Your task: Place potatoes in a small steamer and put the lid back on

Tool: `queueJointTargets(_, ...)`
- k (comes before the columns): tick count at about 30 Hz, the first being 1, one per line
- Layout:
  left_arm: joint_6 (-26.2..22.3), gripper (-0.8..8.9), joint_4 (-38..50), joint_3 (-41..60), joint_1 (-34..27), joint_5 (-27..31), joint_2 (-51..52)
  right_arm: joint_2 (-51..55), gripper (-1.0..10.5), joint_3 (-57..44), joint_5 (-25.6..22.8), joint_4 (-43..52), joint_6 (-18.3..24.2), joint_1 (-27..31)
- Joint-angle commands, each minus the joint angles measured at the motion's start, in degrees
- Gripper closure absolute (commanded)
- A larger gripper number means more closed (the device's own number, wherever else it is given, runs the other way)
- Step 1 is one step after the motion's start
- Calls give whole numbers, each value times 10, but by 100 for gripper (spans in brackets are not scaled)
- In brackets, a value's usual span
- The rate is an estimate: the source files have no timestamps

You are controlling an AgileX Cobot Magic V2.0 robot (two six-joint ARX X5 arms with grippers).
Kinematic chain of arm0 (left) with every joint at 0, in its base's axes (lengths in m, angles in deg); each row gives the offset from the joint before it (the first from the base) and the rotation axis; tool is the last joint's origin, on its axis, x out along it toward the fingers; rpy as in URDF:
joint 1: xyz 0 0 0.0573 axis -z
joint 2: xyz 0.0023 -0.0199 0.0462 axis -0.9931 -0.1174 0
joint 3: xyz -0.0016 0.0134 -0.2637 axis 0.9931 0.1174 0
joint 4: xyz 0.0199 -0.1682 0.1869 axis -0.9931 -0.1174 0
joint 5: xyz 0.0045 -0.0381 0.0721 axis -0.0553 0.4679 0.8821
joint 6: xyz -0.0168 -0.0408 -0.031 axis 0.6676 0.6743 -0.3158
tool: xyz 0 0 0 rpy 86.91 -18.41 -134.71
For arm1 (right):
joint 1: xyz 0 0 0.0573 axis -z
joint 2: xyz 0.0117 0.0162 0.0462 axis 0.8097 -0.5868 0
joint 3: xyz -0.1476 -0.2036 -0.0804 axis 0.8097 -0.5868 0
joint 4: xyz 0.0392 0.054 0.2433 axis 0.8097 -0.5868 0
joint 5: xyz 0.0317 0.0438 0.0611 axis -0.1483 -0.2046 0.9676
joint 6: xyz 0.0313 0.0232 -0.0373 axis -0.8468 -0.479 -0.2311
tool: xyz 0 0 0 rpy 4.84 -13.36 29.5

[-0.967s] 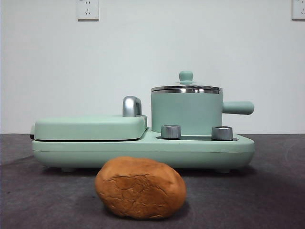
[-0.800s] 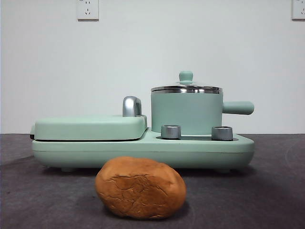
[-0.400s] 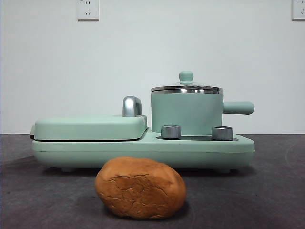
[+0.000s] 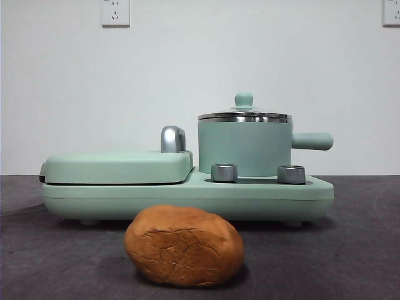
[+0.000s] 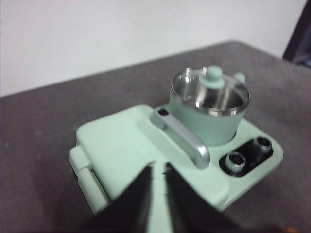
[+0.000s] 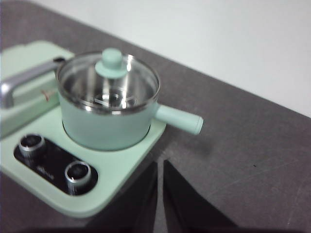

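My left gripper [image 5: 158, 170] hangs above the flat mint-green griddle cover [image 5: 127, 151], its two black jaws nearly together with only a thin slit between them and nothing held. My right gripper [image 6: 160, 167] hangs over the dark table [image 6: 252, 160], just off the corner of the appliance base [image 6: 121, 182], its jaws likewise almost touching and empty. Ahead of my right jaws stands the small steamer [image 6: 108, 127], a smooth mint-green cylinder with a bright steel rim and a stubby rounded side handle [image 6: 179, 119] pointing away from the griddle. The lid [image 6: 108, 80] sits on it: a clear glass disc edged in steel, topped by a small mint-green knob. Through the glass I see shiny metal walls and floor and no food inside. Two ribbed metal dials [image 6: 79, 173] stand on a black panel in front of the pot. A curved, polished metal handle [image 5: 182, 137] lies along the cover's edge beside the steamer. The potato [image 4: 184, 246], oval, orange-brown, with rough cracked skin, lies on the table in front of the appliance, apart from both my grippers in the front view.
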Motion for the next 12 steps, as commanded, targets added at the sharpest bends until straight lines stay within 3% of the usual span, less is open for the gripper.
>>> queueJointTargets(1, -38, 515, 9, -13, 10, -3, -13, -12, 792, 9, 2, 3, 27, -5)
queueJointTargets(2, -38, 456, 10, -13, 14, -3, -15, -15, 729, 9, 2, 3, 27, -5)
queueJointTargets(4, -38, 443, 11, -13, 21, -3, -16, -16, 658, 9, 2, 3, 27, -5)
queueJointTargets(12, -30, 518, 41, -13, 61, -3, -26, -14, 652, 9, 1, 3, 6, -5)
